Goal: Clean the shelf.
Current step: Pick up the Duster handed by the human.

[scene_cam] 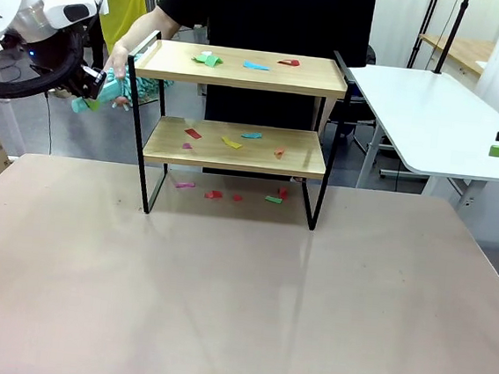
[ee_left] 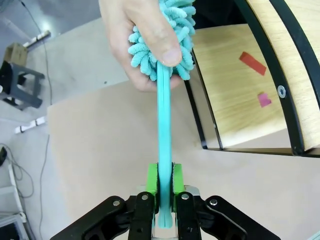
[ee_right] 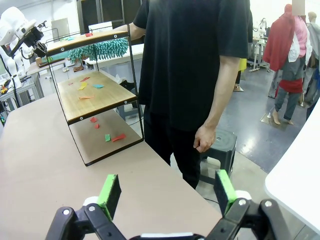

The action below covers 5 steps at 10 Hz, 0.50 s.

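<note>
On the tabletop (scene_cam: 223, 282) the shelf (scene_cam: 236, 146) runs left-right; left claw (ee_left: 164, 186) clamps a duster (ee_left: 165, 115), right claw (ee_right: 167, 192) gapes empty

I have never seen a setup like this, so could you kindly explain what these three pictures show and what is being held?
Two white robot arms share a table with a person standing at the far side. The front picture looks across the table from between the arms. The other two come from cameras on the arms' wrists, looking along each hand's fingers.

On the table stands the shelf, with two wooden boards on a black frame. Coloured paper scraps lie on both boards and on the table beneath.

The left hand is shut on the handle of a teal fluffy duster. The person's hand grips its fluffy end, so it looks like a handover.

The right hand is open and holds nothing, off at the table's right side.
</note>
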Available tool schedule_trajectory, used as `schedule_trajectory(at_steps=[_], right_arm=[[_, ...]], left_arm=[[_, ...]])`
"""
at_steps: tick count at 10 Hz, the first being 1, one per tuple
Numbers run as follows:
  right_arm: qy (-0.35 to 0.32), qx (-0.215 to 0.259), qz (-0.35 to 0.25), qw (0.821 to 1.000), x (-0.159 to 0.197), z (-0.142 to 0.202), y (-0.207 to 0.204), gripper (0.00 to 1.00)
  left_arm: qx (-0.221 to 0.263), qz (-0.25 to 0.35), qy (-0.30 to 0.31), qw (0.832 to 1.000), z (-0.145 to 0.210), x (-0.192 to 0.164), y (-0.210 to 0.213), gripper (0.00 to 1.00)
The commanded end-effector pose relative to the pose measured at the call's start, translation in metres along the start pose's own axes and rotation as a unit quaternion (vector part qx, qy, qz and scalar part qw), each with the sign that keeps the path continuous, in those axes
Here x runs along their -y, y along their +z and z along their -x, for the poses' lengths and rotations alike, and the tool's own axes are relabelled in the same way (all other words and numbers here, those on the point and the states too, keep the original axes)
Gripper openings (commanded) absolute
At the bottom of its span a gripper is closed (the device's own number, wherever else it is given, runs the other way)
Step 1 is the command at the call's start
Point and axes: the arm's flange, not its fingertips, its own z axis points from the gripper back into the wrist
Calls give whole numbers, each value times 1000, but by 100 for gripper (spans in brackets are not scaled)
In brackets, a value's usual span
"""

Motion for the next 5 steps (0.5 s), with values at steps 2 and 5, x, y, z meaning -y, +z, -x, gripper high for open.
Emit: schedule_trajectory(at_steps=[2, 5], right_arm=[[2, 1, -1, 1000, -1, -2, -1, 100], [2, 1, -1, 1000, -1, -2, -1, 100]], left_arm=[[-12, -34, 39, 999, 0, 4, 5, 0], [-4, -19, 28, 999, 0, -1, 0, 0]])
